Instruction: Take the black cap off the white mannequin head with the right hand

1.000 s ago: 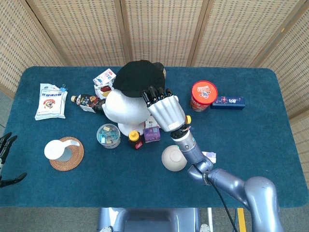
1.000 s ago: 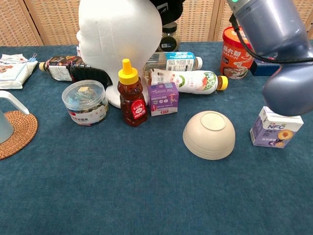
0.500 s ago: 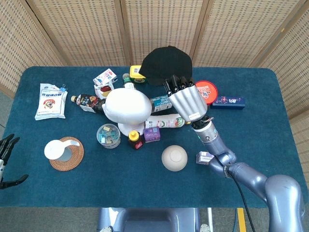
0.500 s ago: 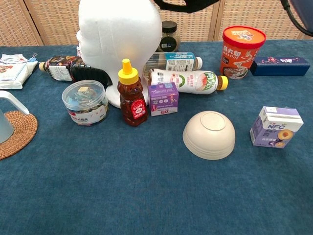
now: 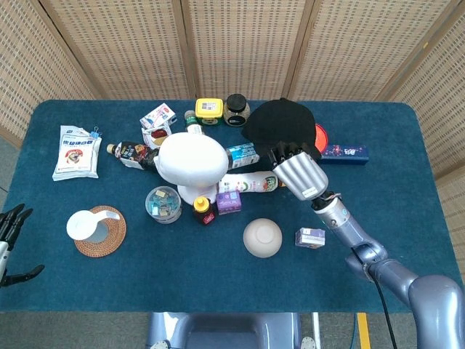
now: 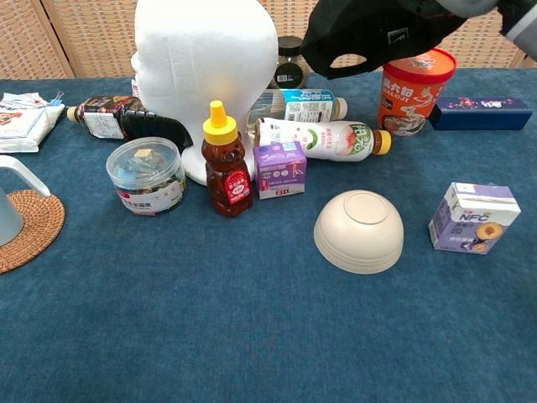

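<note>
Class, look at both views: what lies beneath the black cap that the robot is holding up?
The black cap, gripped by the right hand, hangs over the red tub. Its lid is mostly covered in the head view.

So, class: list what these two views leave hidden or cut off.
- Right hand: chest view's top edge cuts it off.
- Red tub: the cap covers part of its lid in both views.
- Mannequin head: chest view crops its top.
</note>
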`<action>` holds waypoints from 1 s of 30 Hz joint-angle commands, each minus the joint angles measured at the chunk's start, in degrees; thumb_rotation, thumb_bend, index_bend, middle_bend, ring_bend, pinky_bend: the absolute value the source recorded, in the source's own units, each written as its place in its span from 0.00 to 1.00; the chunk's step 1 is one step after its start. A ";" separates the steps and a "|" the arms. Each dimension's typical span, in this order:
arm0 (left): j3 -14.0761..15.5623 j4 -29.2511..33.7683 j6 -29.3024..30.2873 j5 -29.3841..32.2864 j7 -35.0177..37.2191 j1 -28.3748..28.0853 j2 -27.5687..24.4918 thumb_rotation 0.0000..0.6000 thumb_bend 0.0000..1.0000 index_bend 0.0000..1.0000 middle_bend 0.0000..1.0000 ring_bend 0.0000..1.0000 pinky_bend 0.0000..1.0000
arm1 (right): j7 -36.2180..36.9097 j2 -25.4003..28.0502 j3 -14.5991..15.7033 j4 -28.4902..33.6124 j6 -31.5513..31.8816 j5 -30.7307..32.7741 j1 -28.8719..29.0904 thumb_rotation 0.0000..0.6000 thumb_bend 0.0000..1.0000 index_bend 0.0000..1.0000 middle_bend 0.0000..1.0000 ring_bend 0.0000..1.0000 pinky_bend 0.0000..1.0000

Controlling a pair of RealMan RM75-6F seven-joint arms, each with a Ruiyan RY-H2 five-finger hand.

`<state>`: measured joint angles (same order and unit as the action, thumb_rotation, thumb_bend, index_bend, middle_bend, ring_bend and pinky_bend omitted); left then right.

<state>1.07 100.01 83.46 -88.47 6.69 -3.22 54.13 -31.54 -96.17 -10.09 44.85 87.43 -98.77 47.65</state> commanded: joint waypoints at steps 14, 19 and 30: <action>1.36 0.71 -0.55 -1.87 0.70 -0.03 -0.85 1.00 0.04 0.00 0.00 0.00 0.02 | 1.51 9.35 7.10 19.10 -4.61 1.60 -8.60 1.00 0.32 0.42 0.45 0.51 0.82; 1.46 0.75 -0.33 -2.02 0.79 0.08 -0.88 1.00 0.04 0.00 0.00 0.00 0.02 | 1.54 15.21 8.13 31.05 -9.79 4.78 -10.23 1.00 0.01 0.25 0.25 0.27 0.58; 1.51 0.73 0.04 -1.95 1.16 0.27 -1.08 1.00 0.04 0.00 0.00 0.00 0.02 | -1.74 27.33 9.41 51.95 -15.12 13.51 -15.34 1.00 0.00 0.00 0.00 0.00 0.30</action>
<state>2.60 100.73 83.49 -90.46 7.84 -2.96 53.06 -32.30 -72.89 -1.51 91.71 74.40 -88.44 34.41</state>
